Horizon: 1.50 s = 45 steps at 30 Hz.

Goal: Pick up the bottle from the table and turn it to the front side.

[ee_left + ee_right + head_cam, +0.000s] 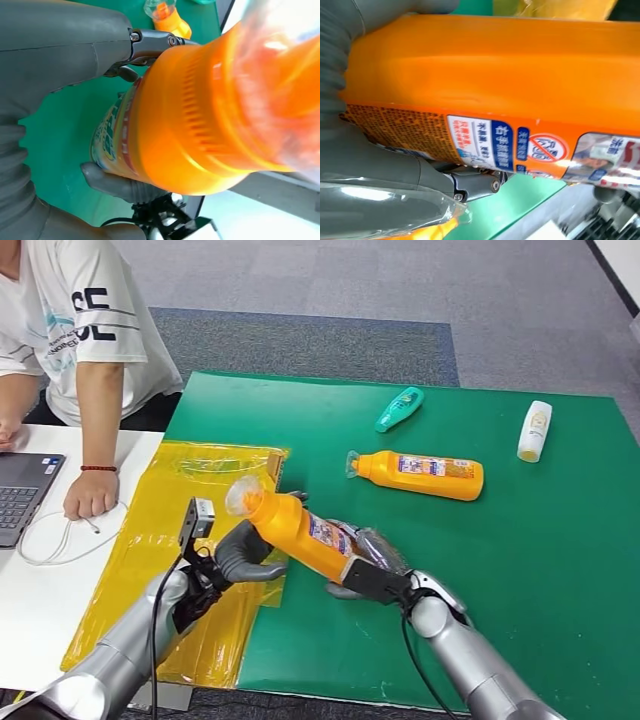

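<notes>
Gripping orange bottle (302,532) at base, right hand (373,565) holds it tilted above green mat (453,580), clear cap (243,496) raised toward left. Left hand (240,552) cups neck end from below, thumb (68,47) and fingers (124,186) around body. Label (508,145) faces right wrist camera. Contents not visible. Yellow bag (173,540) lies under left arm. Farther on mat: second orange bottle (419,476) lying flat, teal bottle (398,409), white bottle (534,430). Orange bottles: two; four bottles in all. Person (75,330) at white table (30,590), hand by laptop (21,492).
</notes>
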Each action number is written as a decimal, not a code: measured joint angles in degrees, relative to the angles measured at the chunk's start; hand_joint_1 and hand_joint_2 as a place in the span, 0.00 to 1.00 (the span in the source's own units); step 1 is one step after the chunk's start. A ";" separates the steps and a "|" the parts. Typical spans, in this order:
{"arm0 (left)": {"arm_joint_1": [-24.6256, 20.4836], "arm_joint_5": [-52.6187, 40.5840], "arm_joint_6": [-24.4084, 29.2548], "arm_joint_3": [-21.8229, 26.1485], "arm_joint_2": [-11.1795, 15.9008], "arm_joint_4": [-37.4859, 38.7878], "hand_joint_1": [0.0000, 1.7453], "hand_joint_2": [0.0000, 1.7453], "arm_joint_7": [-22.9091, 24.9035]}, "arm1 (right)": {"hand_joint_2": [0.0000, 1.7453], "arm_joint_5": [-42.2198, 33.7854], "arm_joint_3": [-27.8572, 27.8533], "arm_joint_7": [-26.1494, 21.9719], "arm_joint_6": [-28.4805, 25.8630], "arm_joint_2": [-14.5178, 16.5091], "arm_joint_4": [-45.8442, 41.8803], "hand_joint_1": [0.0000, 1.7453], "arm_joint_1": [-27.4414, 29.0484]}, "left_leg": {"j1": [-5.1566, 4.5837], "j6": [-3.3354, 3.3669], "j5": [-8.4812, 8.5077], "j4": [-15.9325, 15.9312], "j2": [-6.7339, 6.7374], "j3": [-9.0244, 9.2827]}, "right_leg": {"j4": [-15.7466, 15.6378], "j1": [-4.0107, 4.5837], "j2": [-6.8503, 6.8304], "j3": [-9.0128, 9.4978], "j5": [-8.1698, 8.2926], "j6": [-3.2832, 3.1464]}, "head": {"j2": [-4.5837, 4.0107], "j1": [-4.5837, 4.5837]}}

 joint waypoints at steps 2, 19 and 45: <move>0.42 0.48 0.35 0.19 -0.02 -0.01 0.00 1.00 -0.19 | 1.00 1.51 0.12 0.61 -2.20 0.27 0.06 1.00 0.40 | 0.00 0.00 0.00 0.00 0.00 -0.01 | 0.00 0.00 0.00 -0.01 0.00 0.00 | -0.01 0.00; 3.87 1.23 1.00 3.37 -0.96 -1.54 0.00 1.00 -0.32 | 1.00 -5.12 -0.36 -1.35 6.60 1.01 -2.37 1.00 4.46 | 0.00 0.00 0.00 0.00 0.00 -0.06 | 0.00 0.00 0.00 -0.05 0.00 0.00 | -0.01 0.00; -1.09 -3.44 1.32 3.14 -3.74 -1.44 0.00 1.00 -1.40 | 1.00 -6.42 -1.12 -1.78 9.09 1.20 -4.20 1.00 3.69 | 0.00 0.00 0.01 0.00 0.00 -0.06 | 0.00 -0.01 0.00 -0.06 0.03 0.00 | 0.00 0.00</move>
